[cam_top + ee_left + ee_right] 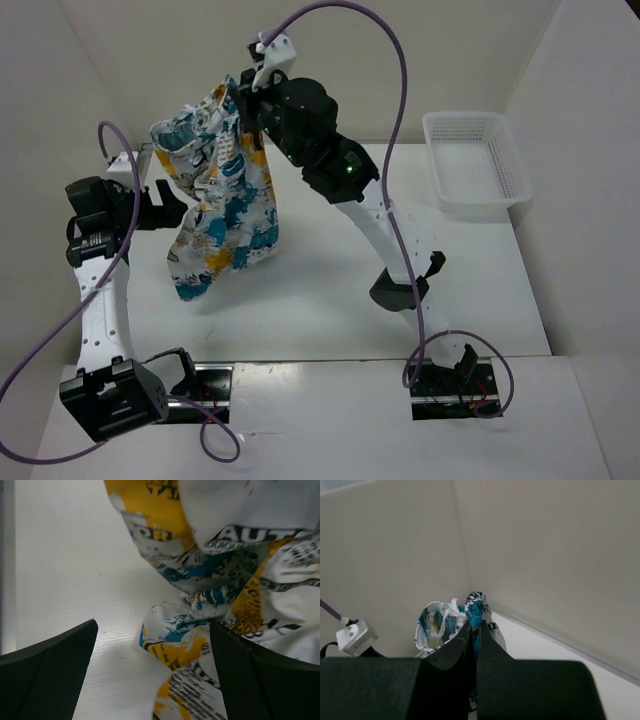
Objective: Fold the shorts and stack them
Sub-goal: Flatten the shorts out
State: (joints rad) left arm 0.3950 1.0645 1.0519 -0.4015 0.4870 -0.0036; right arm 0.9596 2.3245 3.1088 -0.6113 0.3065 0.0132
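Shorts (pixel 222 195) hang left of centre, seemingly clear of the table (pixel 330 300); basket (pixel 478 206) back right.

Black capitals "AUT" on the shorts (pixel 225 575), upper right of the left wrist view, cut off by a fold, other print there too blurred to read.

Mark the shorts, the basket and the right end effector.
shorts (pixel 225 205), top external view, middle of the hanging fabric.
basket (pixel 480 208), top external view, its near wall.
right end effector (pixel 474 630), right wrist view, between its shut fingertips.
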